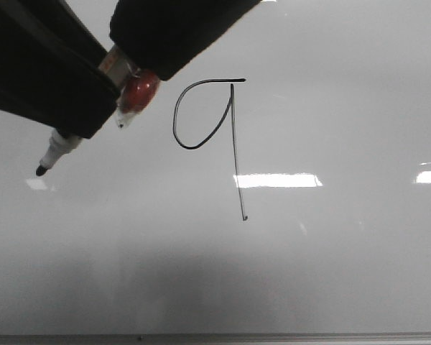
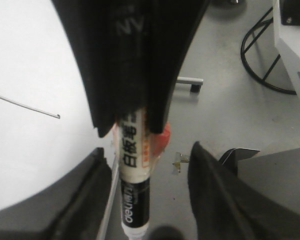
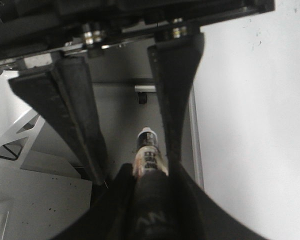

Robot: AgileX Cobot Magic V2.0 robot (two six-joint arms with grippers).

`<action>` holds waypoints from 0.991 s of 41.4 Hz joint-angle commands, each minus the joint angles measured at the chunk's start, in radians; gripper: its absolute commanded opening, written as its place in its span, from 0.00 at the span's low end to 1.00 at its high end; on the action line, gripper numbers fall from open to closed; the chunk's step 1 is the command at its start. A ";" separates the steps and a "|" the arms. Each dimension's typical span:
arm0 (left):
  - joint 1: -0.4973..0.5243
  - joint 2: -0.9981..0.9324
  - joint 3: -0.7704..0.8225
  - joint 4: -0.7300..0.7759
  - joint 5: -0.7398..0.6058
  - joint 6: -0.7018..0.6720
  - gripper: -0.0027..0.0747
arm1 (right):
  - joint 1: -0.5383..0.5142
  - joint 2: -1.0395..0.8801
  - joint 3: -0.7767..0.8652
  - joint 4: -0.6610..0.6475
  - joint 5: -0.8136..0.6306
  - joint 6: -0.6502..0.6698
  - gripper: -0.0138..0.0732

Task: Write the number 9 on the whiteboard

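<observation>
Black and finished, the number 9 lay mid-whiteboard, to the right of the left claw closing on the marker, tip seemingly lifted; the right claw gripped the marker.

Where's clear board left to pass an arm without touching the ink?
Free: the whiteboard right of the number 9, and the band between its tail and the bottom frame. Crowded: upper left, where the left gripper is closing on the marker beside the 9's loop.
</observation>
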 commanded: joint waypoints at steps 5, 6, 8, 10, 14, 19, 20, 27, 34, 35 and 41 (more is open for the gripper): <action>-0.008 -0.012 -0.035 -0.037 -0.022 0.001 0.27 | 0.003 -0.031 -0.036 0.036 -0.006 -0.015 0.09; -0.008 -0.012 -0.035 -0.036 -0.022 0.001 0.25 | 0.003 -0.031 -0.036 0.036 -0.006 -0.015 0.09; -0.008 -0.012 -0.035 -0.036 -0.022 0.001 0.20 | 0.003 -0.031 -0.036 0.036 -0.006 -0.015 0.09; -0.008 -0.012 -0.035 -0.036 -0.022 0.001 0.15 | 0.003 -0.031 -0.036 0.036 -0.006 -0.015 0.09; -0.008 -0.012 -0.035 -0.036 -0.022 0.001 0.06 | 0.003 -0.031 -0.036 0.045 -0.016 -0.015 0.11; -0.008 -0.012 -0.035 -0.036 -0.022 0.001 0.01 | 0.003 -0.031 -0.036 0.081 -0.035 -0.015 0.29; -0.008 -0.012 -0.035 -0.036 -0.022 0.001 0.01 | 0.003 -0.031 -0.036 0.087 -0.041 -0.015 0.34; -0.008 -0.012 -0.035 -0.036 -0.022 0.001 0.01 | 0.001 -0.037 -0.036 0.104 -0.089 -0.012 0.67; -0.008 -0.012 -0.035 0.000 -0.028 -0.024 0.01 | -0.037 -0.088 -0.036 0.104 -0.109 0.015 0.71; -0.004 -0.012 -0.035 0.016 -0.033 -0.044 0.01 | -0.050 -0.102 -0.034 0.104 -0.108 0.022 0.71; 0.052 -0.012 -0.035 0.122 -0.070 -0.209 0.01 | -0.133 -0.195 0.013 0.102 -0.107 0.058 0.70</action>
